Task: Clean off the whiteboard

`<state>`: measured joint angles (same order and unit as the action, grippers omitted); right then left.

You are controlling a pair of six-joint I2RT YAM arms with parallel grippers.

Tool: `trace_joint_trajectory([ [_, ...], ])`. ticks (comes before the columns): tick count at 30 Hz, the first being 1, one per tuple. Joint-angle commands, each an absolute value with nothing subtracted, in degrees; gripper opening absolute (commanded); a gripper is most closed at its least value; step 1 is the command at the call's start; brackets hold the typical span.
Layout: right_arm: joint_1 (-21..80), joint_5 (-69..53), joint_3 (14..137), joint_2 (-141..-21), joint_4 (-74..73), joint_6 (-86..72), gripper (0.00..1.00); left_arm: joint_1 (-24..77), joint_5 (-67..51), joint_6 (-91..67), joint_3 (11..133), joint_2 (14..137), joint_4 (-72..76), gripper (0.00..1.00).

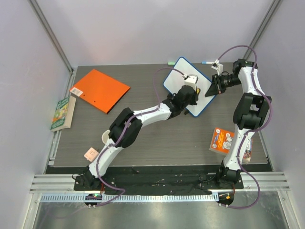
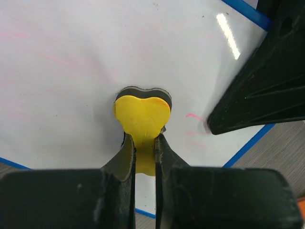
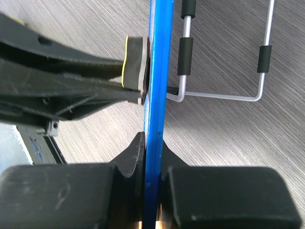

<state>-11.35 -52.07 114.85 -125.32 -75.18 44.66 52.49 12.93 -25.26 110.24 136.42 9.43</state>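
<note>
The whiteboard (image 1: 177,71) stands near the back of the table (image 1: 157,138), slightly right of centre, propped on a wire stand (image 3: 219,95). The right gripper (image 3: 152,143) is nearly closed, pinching the board's blue rim (image 3: 155,71) at its right edge. The left gripper (image 2: 145,143) is also nearly closed, clamped on the tail of a yellow heart-shaped eraser (image 2: 143,114) whose dark pad lies flat against the white face.

A few short red strokes (image 2: 193,116) lie just right of the eraser, close to the right gripper's finger. Fainter pink haze (image 2: 19,34) shows further left.

To do this step well, the eraser should slide right over the strokes with its pad flat. Firm pressure is safe only while the right grip braces the board against tipping. The sweep should stop short of that finger, then return across the haze.

The red strokes form no readable word. The orange folder (image 1: 100,89) shows a white label. Print on the green book (image 1: 62,113), the colourful packet (image 1: 224,140) and the small card (image 1: 90,153) is too small to read.
</note>
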Motion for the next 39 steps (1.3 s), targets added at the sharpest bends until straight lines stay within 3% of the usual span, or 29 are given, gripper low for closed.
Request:
trace_joint_trajectory([
  [1, -6.68, -50.01, 115.14, -127.00, -79.01, 50.01, 0.02, 55.28, 10.38, -27.86, 106.62, 139.22, 4.49, 0.00],
  [9, -6.59, -49.75, 115.22, -127.00, -79.19, 50.01, 0.01, 55.03, 14.50, -30.15, 101.51, 136.94, 7.47, 0.00],
  [21, -6.42, -49.31, 118.21, -128.49, -84.28, 53.08, 0.01, 47.21, 24.34, -29.00, 113.02, 135.88, 7.83, 0.00],
  [39, -6.24, -48.08, 119.09, -128.50, -86.04, 54.67, 0.01, 38.15, 20.66, -32.60, 111.27, 135.97, 6.77, 0.00],
])
